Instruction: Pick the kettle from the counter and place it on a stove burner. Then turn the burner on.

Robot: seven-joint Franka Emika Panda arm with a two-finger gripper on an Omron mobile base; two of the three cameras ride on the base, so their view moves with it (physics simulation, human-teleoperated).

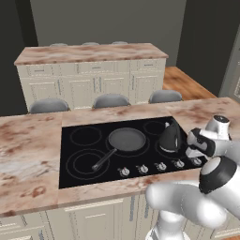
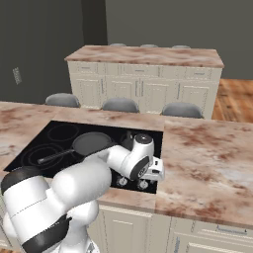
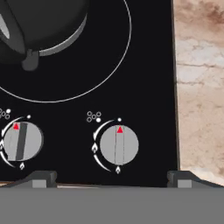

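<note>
Black cooktop (image 3: 148,65): kettle (image 3: 39,26) sits on burner (image 1: 169,146); gripper (image 3: 111,177) spread above right knob (image 3: 119,145). Risk: grabbing neighbouring knob (image 3: 22,141).

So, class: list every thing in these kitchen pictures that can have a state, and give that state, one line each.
kettle: upright on the stove burner, released.
stove burner: dark, not glowing.
right knob: red marker at the top.
left knob: marker tilted slightly left of the top.
frying pan: flat on the cooktop, empty.
gripper: open, above the knobs.
</note>
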